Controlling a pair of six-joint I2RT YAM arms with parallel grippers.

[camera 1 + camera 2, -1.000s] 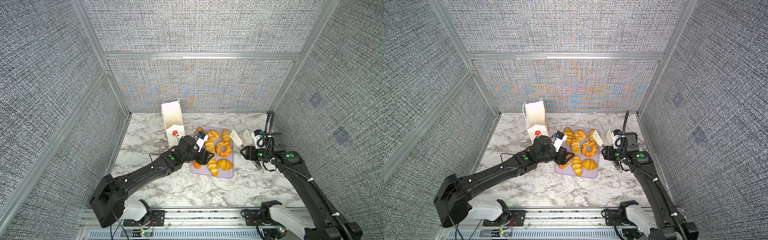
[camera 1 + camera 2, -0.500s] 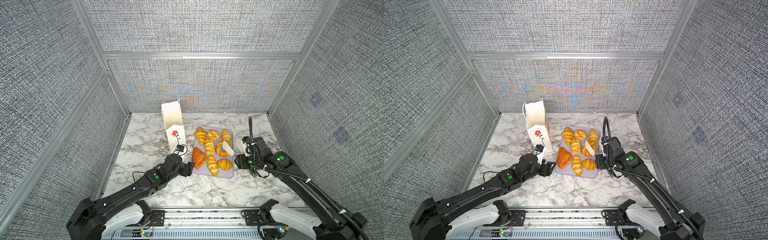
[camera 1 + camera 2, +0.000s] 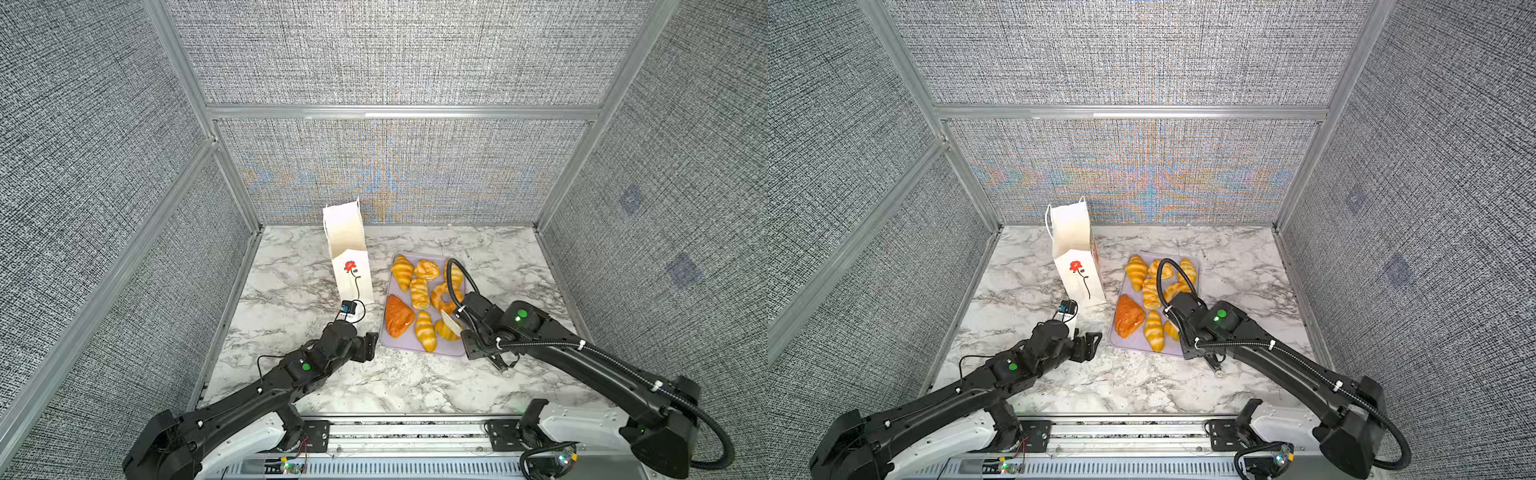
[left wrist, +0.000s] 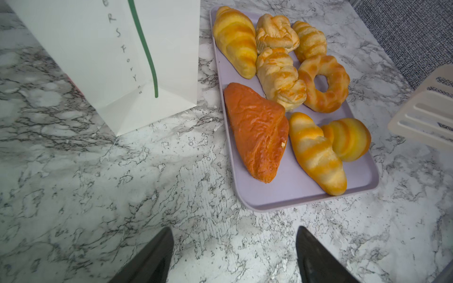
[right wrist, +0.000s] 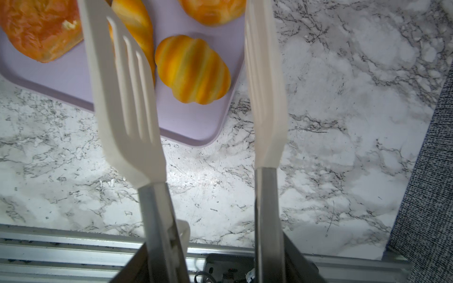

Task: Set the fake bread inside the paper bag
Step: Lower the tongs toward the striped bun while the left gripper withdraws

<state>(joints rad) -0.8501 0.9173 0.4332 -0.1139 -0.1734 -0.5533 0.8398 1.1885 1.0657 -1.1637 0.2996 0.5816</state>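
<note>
While poised at the near corner of the lilac tray (image 4: 294, 196), looks like the very first pick: all eight pieces of bread (image 4: 259, 129) lying on it, just beside the upright bag (image 3: 351, 270). Right pincer (image 5: 215, 264) clamped on slotted white tongs (image 5: 130, 110), blades apart; left pincer (image 4: 233, 235) spread, empty. Next: straddle the small ribbed roll (image 5: 192, 69), squeeze gently. Glossy, rounded, likely slippery; thin paper, easily tipped.

Both top views look steeply down from high over the front of the desk (image 3: 374, 386) onto the tray (image 3: 401, 344) of bread (image 3: 419, 293). The left wrist camera faces that tray low and close; the right, closer, sees along tongs (image 5: 127, 98) to one tray corner.
</note>
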